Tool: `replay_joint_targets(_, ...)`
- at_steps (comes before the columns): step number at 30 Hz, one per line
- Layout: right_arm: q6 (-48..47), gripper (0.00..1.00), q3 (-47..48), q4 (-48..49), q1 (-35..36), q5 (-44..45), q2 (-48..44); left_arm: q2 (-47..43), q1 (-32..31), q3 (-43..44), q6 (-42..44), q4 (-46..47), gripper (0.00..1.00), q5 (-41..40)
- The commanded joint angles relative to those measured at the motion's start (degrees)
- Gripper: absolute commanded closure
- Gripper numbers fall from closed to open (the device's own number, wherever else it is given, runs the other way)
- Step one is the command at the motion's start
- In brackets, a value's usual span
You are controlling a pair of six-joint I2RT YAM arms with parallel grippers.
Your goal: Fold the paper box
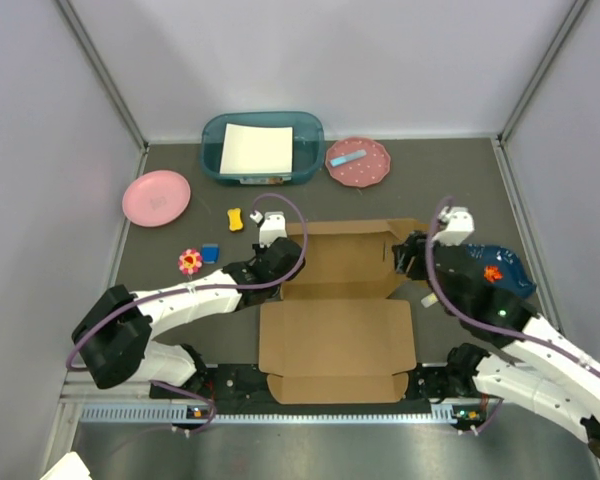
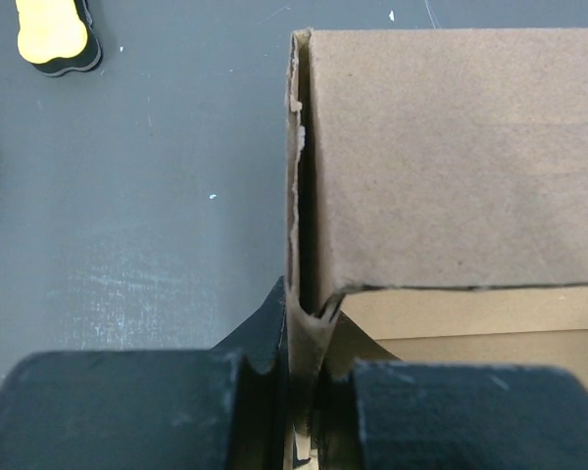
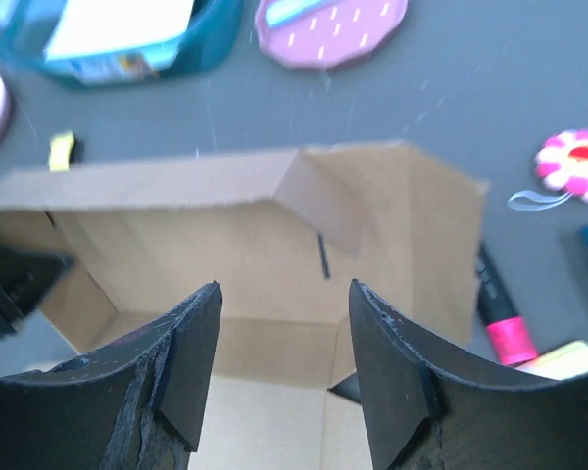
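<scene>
The paper box (image 1: 335, 300) lies in the middle of the desk (image 1: 460, 190). Its far half, toward 12 o'clock, is raised into low walls, while the lid panel lies flat toward 6 o'clock, near the arm bases. The wall at the 9 o'clock side is pinched by the left end effector (image 2: 304, 401), whose fingers are pressed onto the doubled cardboard from both faces. The right end effector (image 3: 284, 323) is spread wide and holds nothing — it is placed at the 3 o'clock side, facing into the tray.

Several risks can be judged from this. The pinched wall is made of two layers that are not fully closed (a dark gap is seen between them, and the edge looks frayed), so the inner layer may spring back if the grip is loosened. As the box is held from one side only, it may be dragged or turned on the desk when pushed. Near the 3 o'clock side a flap is only half folded inward — it could be crushed if the spread fingers are advanced carelessly. A pink marker (image 3: 500, 318) just beside that wall could also be caught under it.
</scene>
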Motion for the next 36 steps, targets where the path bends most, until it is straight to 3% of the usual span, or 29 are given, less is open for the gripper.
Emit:
replay_joint_targets(1, -2.34, 0.45, 5.38, -9.26, 0.22, 13.99, -4.66, 0.40, -0.26, -2.47, -0.03, -6.28, 1.00, 4.24)
replay_joint_targets(6, 1.69, 0.47, 4.42, -12.18, -6.17, 16.33, -4.65, -0.65, -0.26, -2.64, 0.49, -6.02, 1.00, 4.76)
replay_joint_targets(15, 7.32, 0.47, -3.31, -6.04, -18.92, 6.67, -9.57, -2.84, -0.34, -5.63, 1.81, -3.82, 1.00, 3.80)
replay_joint_targets(19, 8.55, 0.48, -4.02, -4.80, -28.49, -2.73, -7.66, -4.17, -0.34, -8.18, 1.90, -1.88, 1.00, 3.01)
replay_joint_targets(22, 8.12, 0.48, -5.07, -2.43, -30.10, -8.54, -6.42, -4.26, -0.34, -8.71, 2.16, -1.71, 1.00, 2.83)
replay_joint_targets(29, 8.65, 0.47, -6.57, -0.23, -30.45, -9.34, -4.24, -4.08, -0.26, -8.27, 2.60, -1.62, 1.00, 3.01)
replay_joint_targets(32, 9.78, 0.47, -7.18, 2.04, -34.13, -12.58, -0.20, -4.70, -0.26, -8.79, 3.04, -1.01, 1.00, 2.30)
replay_joint_targets(36, 11.90, 0.47, -11.48, 11.25, -41.95, -23.98, 2.62, -5.49, -0.26, -9.50, 3.04, -0.57, 1.00, 2.04)
